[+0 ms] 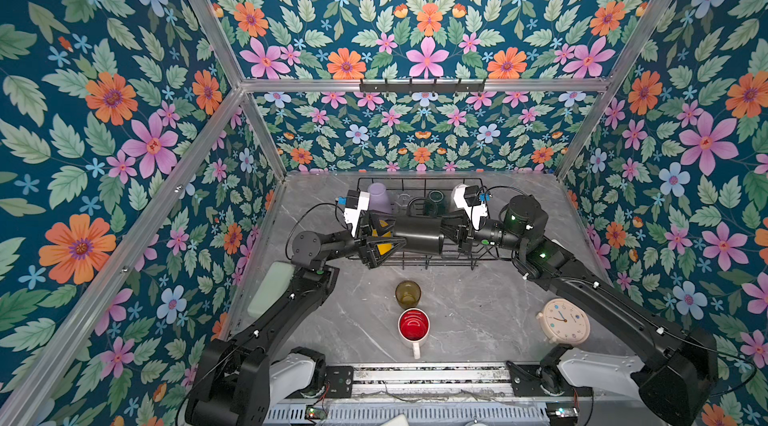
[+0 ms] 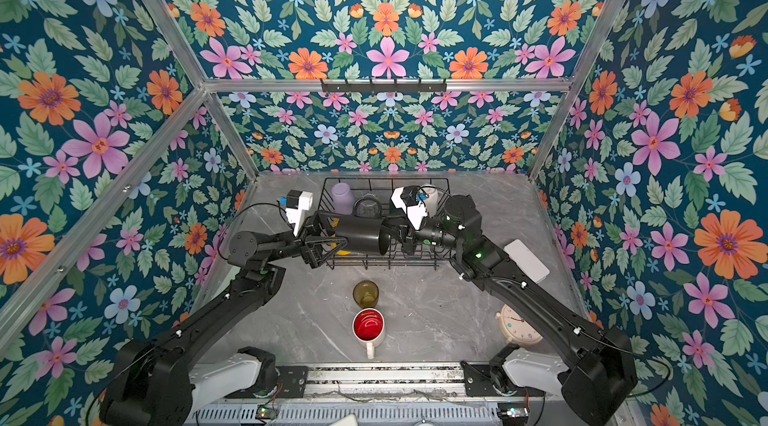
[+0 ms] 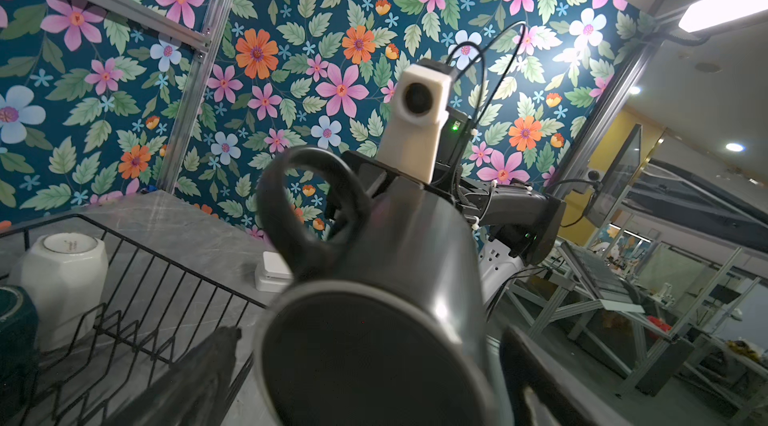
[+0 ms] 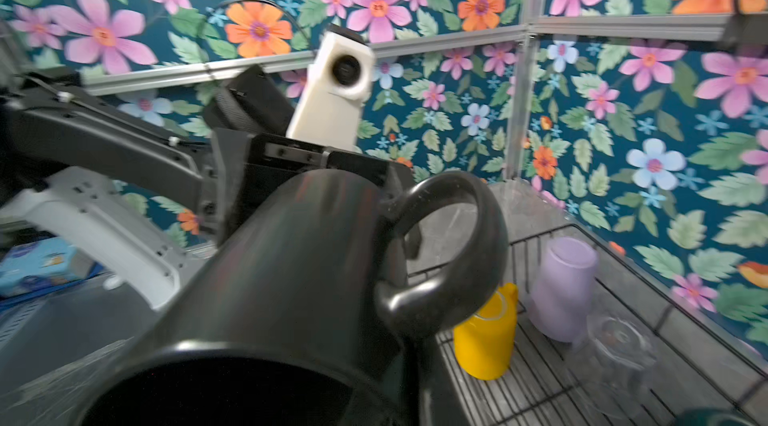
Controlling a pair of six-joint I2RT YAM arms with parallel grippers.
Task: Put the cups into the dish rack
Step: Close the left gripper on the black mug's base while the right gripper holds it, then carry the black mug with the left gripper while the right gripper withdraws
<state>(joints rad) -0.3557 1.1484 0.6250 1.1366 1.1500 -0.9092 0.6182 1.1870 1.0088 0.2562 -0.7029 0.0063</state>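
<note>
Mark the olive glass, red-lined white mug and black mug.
olive glass (image 1: 407, 291): in a top view, open mouth.
red-lined white mug (image 1: 413, 324): in a top view, red inside.
black mug (image 4: 282, 278): right wrist view, side wall.

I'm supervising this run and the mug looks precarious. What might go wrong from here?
The black mug hangs sideways above the dish rack, pinched only by the right gripper; the left gripper stands open around its base. A slip could drop it onto the yellow mug just below. Lowering it may also knock the clear glass.
</note>
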